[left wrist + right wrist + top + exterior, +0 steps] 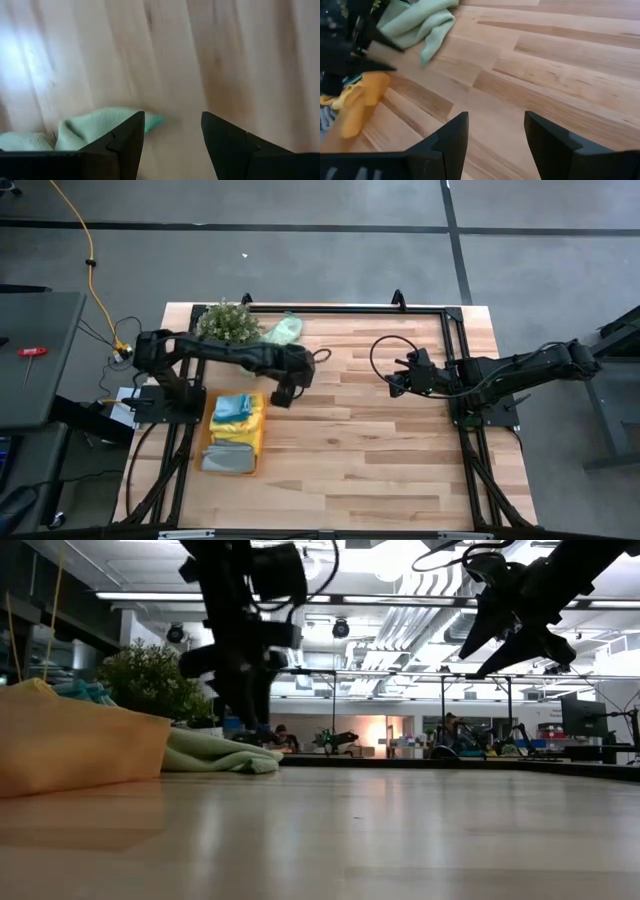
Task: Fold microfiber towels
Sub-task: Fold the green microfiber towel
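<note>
A crumpled pale green towel (283,330) lies on the wooden table at the far left, beside the plant; it also shows in the left wrist view (92,129) and the right wrist view (420,22). Folded towels lie in the orange tray (258,442): a teal one (233,408) on a yellow one (240,428), and a grey one (228,458) at the near end. My left gripper (172,117) hovers open between the tray and the green towel (283,396), holding nothing. My right gripper (495,117) hangs open above the table's right half (393,387).
A small bushy plant (228,322) stands at the far left corner, next to the green towel. A black frame (440,310) runs along the table's edges. Bare wood (360,450) stretches across the middle and near part of the table.
</note>
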You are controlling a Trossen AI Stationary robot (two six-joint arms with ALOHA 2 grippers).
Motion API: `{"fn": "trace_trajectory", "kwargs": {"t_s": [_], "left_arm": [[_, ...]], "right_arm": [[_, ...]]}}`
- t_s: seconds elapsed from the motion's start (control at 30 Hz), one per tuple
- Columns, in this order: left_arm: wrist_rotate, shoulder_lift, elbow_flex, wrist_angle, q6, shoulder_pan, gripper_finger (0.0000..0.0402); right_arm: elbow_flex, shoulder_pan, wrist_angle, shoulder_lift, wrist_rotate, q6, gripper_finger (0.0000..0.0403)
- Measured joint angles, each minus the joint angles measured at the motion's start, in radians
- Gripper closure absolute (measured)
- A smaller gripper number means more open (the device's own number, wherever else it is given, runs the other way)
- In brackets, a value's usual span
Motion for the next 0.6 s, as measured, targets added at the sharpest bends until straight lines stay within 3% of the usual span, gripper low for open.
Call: {"fn": "trace_trajectory", "kwargs": {"t_s": [0.27,0.6], "left_arm": [[-0.009,0.069,-0.001,0.008,0.286,0.098,0.0216],[-0.073,0.159,-0.002,0.034,0.406,0.100,0.0216]], "right_arm": [[0.000,0.000,-0.010,0.000,-0.021,-0.002,0.0217],[0.000,0.000,-0.042,0.000,-0.022,-0.002,0.0217]]}}
